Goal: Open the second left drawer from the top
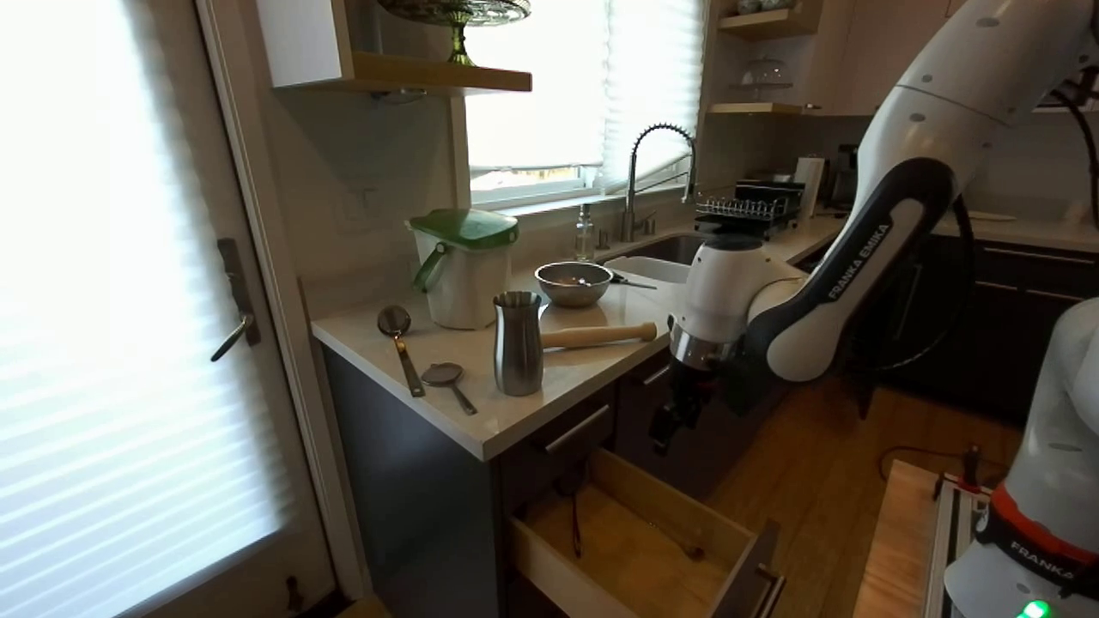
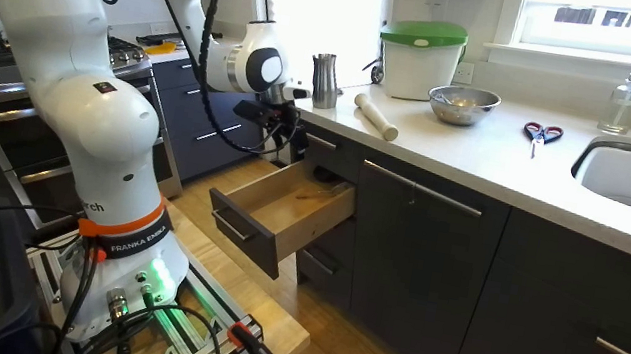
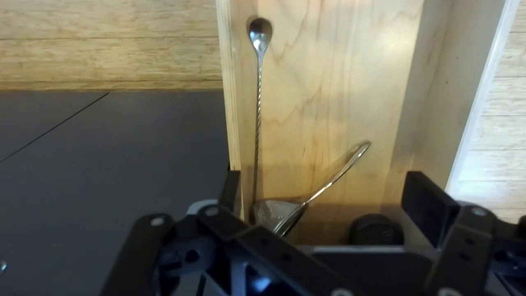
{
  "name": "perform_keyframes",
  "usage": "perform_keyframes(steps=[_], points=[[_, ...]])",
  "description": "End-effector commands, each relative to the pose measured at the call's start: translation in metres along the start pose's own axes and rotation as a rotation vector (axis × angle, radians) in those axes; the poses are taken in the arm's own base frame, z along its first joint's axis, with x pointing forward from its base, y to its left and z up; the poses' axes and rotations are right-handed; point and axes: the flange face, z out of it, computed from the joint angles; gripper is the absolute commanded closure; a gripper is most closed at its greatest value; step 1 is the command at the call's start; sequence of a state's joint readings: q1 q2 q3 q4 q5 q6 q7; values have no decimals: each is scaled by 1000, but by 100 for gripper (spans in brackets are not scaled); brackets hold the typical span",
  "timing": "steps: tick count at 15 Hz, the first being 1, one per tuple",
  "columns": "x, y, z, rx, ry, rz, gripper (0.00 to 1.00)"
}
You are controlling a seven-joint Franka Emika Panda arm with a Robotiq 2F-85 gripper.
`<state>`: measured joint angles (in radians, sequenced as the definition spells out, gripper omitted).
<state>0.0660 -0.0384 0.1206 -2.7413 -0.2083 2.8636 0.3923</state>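
The second left drawer from the top stands pulled out in both exterior views point(image 1: 562, 571) point(image 2: 242, 238), with a dark front, a silver bar handle point(image 2: 230, 224) and pale wood sides. In the wrist view its pale wood floor point(image 3: 337, 94) holds a long twisted spoon point(image 3: 259, 90), a small mesh strainer point(image 3: 279, 211) and a dark round thing point(image 3: 376, 230). My gripper point(image 3: 324, 189) is open, with its fingers apart and nothing between them. In both exterior views the gripper point(image 1: 665, 429) point(image 2: 299, 144) hangs above the drawer's inner part, away from its handle.
The shut top drawer point(image 2: 324, 142) is above, and a shut lower drawer point(image 2: 326, 267) below. The counter edge point(image 1: 558, 399) overhangs beside the arm. On it stand a metal shaker point(image 1: 519, 343), a wooden rod point(image 1: 601, 335), a steel bowl point(image 1: 573, 285) and a green-lidded bin point(image 1: 468, 275).
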Motion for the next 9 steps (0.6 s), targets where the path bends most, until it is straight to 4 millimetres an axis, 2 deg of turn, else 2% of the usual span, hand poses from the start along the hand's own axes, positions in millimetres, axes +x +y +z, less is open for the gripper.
perform_keyframes(steps=[1, 2, 4, 5, 6, 9], points=[[0, -10, -36, -65, 54, -7, 0], [-6, -13, -41, -55, 63, -5, 0], [4, -23, -51, -33, 88, -14, 0], [1, -28, -50, -22, 90, -55, 0], [6, -21, -47, -28, 96, -29, 0], [4, -28, -49, -23, 101, -48, 0]])
